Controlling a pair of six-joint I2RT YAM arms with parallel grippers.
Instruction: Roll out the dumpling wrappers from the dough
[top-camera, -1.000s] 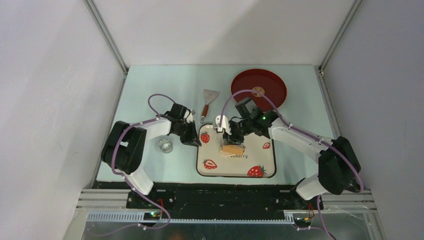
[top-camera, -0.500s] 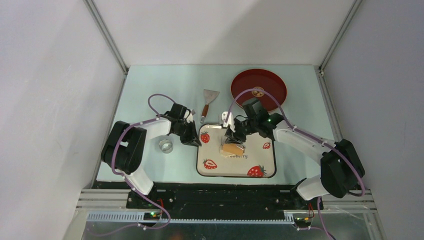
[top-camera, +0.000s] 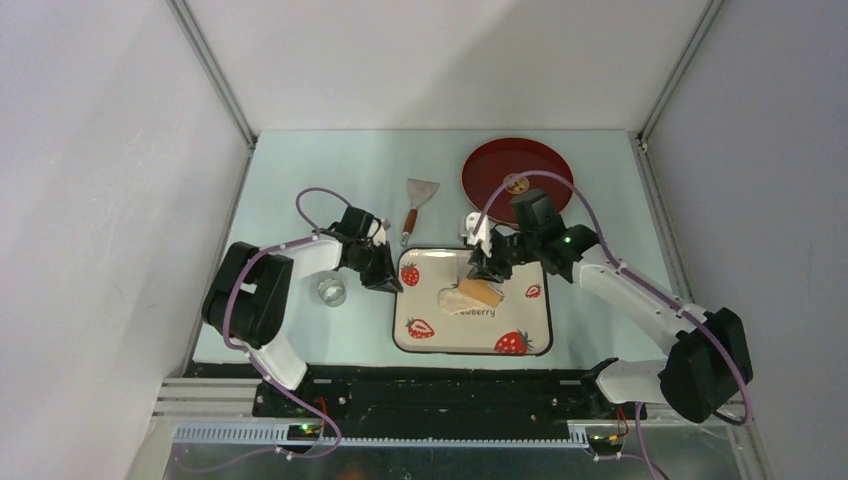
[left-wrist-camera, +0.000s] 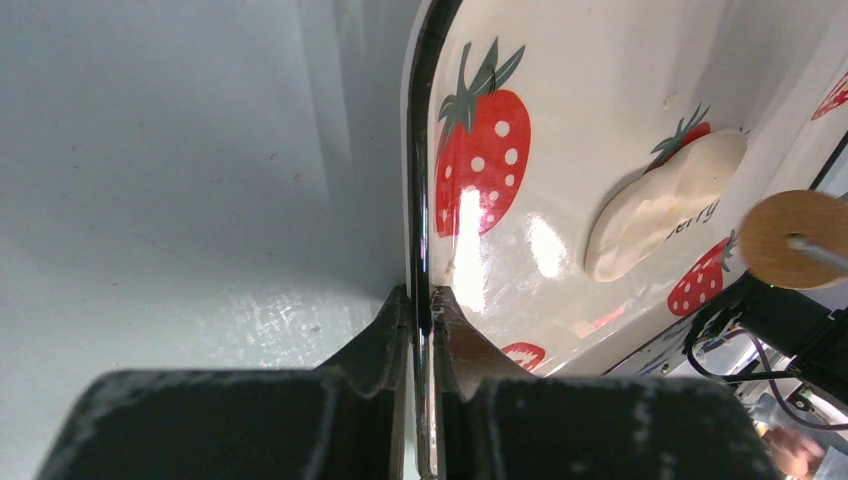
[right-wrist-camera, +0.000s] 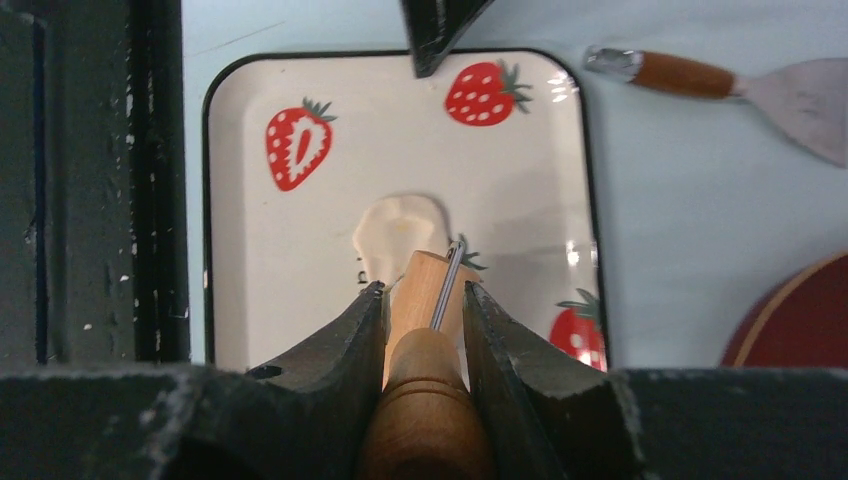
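A flattened pale dough (top-camera: 453, 297) lies in the middle of the strawberry tray (top-camera: 430, 345). My right gripper (top-camera: 489, 268) is shut on the handle of a wooden roller (top-camera: 482, 292), whose barrel rests at the dough's right edge. In the right wrist view the roller (right-wrist-camera: 425, 380) sits between the fingers, with the dough (right-wrist-camera: 395, 232) just beyond its tip. My left gripper (top-camera: 384, 276) is shut on the tray's left rim (left-wrist-camera: 421, 230). A small gold emblem is printed in the middle of the red plate (top-camera: 545, 160).
A metal scraper (top-camera: 418, 198) with a wooden handle lies behind the tray. A shiny metal cutter ring (top-camera: 332, 291) stands left of the tray, beside the left arm. The red plate is at the back right, close behind the right arm. Walls enclose the table.
My right arm has drawn back to the right, taking the roller off the top of the dough. The flattened dough now shows to the roller's left. The left gripper has not moved.
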